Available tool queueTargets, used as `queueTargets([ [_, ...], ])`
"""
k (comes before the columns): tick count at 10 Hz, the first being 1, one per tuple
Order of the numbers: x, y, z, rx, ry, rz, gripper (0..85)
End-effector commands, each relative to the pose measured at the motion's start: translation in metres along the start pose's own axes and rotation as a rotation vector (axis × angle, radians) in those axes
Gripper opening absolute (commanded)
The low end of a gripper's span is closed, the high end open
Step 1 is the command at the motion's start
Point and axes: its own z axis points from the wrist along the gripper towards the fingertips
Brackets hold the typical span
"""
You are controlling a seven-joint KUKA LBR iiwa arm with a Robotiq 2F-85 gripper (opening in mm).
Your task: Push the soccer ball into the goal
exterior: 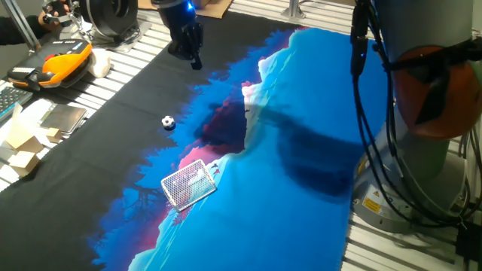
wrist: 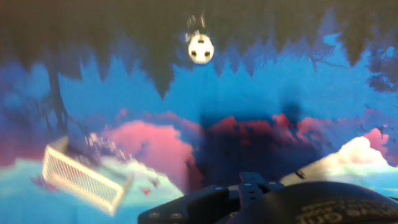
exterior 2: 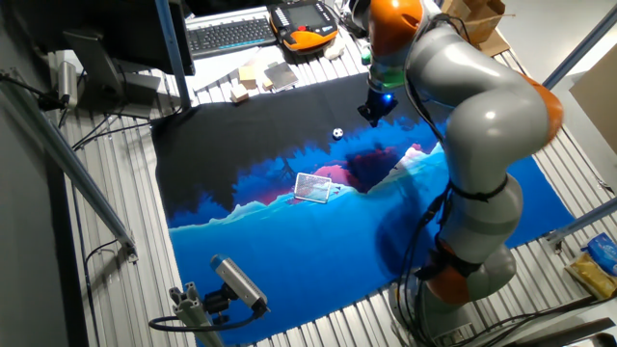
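Soccer ball [exterior: 168, 122] well apart from raised gripper [exterior: 194, 60], gripper shut

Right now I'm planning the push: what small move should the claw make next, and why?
Probably lower the claw behind the soccer ball, on the side away from the goal. It hangs above the black cloth, apart from the ball, off to one side of the line through ball and goal.
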Motion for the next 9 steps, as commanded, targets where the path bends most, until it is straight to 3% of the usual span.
queueTargets([
  [1,0.0001,0.0004,0.0001,-0.007,-0.011,0.026,0.0],
  [3,0.0001,0.0004,0.0001,-0.009,-0.02,0.081,0.0],
  [5,0.0001,0.0004,0.0001,-0.008,-0.066,0.098,0.0],
  [6,0.0001,0.0004,0.0001,-0.011,-0.072,0.098,0.0],
  [9,0.0001,0.0004,0.0001,0.007,-0.021,0.147,0.0],
])
